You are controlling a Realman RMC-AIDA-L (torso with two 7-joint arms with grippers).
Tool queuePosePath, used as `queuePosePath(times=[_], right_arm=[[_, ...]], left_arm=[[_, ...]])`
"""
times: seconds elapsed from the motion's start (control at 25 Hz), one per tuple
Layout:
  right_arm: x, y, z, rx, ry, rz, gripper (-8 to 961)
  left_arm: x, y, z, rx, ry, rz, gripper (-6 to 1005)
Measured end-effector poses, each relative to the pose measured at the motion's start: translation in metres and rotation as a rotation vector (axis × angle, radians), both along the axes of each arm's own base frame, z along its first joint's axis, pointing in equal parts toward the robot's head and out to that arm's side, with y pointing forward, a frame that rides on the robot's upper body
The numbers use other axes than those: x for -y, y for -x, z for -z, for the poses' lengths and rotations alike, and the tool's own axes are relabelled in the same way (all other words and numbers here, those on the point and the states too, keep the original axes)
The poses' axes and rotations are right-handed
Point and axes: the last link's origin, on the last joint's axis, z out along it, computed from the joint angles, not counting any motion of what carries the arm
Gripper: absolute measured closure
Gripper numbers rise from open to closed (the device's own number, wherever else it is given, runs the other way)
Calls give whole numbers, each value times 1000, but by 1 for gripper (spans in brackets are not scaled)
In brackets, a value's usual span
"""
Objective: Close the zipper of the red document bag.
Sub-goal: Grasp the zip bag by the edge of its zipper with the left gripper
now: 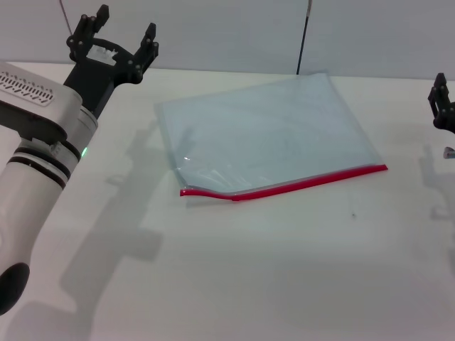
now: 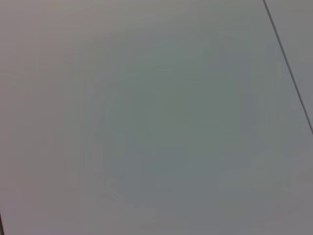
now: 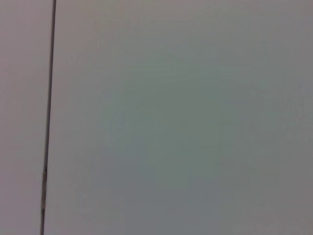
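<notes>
Bag [image 1: 266,131] lies flat on my table [image 1: 284,270], zipper [image 1: 284,186] on its near edge. Left gripper [image 1: 128,39] hovers open, far-left (right gripper [image 1: 442,99]: I cannot tell).

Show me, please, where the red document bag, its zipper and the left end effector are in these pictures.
red document bag [image 1: 266,128]: head view, middle of its translucent face.
zipper [image 1: 298,185]: head view, midway along the red strip on the near edge.
left end effector [image 1: 124,32]: head view, midway between its spread fingertips.
</notes>
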Motion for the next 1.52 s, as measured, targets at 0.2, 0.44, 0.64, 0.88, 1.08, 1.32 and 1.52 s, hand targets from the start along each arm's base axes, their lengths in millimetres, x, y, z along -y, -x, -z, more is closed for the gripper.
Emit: queuePosePath(times=[0.2, 0.44, 0.64, 0.88, 1.08, 1.32, 1.52], right_arm=[[0, 0, 0, 0, 0, -1, 346], [-1, 1, 1, 0, 5, -1, 346], [-1, 1, 1, 0, 5, -1, 346], [-1, 1, 0, 3, 5, -1, 346], [-1, -2, 0, 10, 4, 5, 347], [0, -6, -2, 20, 2, 14, 347], [-1, -8, -1, 17, 13, 29, 347]], left_arm=[[0, 0, 0, 0, -1, -1, 212], [0, 1, 0, -2, -2, -2, 213], [0, 1, -1, -5, 0, -4, 213], [-1, 1, 0, -7, 4, -7, 213], [-5, -2, 8, 19, 66, -29, 213], [-19, -18, 30, -33, 231, -56, 214], [-24, -43, 40, -122, 346, -61, 214]])
